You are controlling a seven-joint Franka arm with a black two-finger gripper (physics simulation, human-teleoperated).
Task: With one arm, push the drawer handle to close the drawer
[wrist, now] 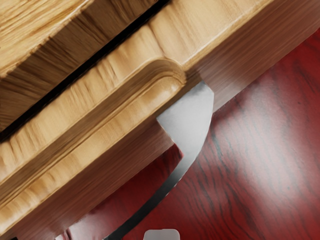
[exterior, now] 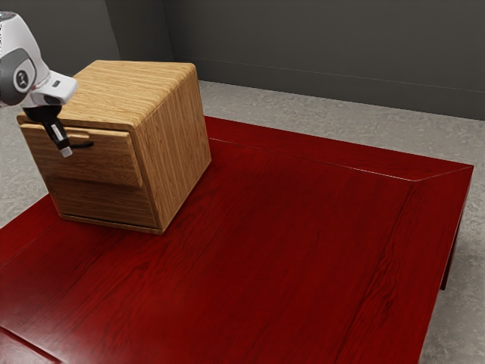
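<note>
While the drawer [exterior: 98,163] sits slightly out near an edge of the desk [exterior: 303,250], jaws, pressed together, are beside its handle [exterior: 83,145].

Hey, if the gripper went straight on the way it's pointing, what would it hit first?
Probably the red tabletop: the gripper points down in front of the drawer, close by the curved handle. Depth is unclear, so it might brush the handle first.
</note>
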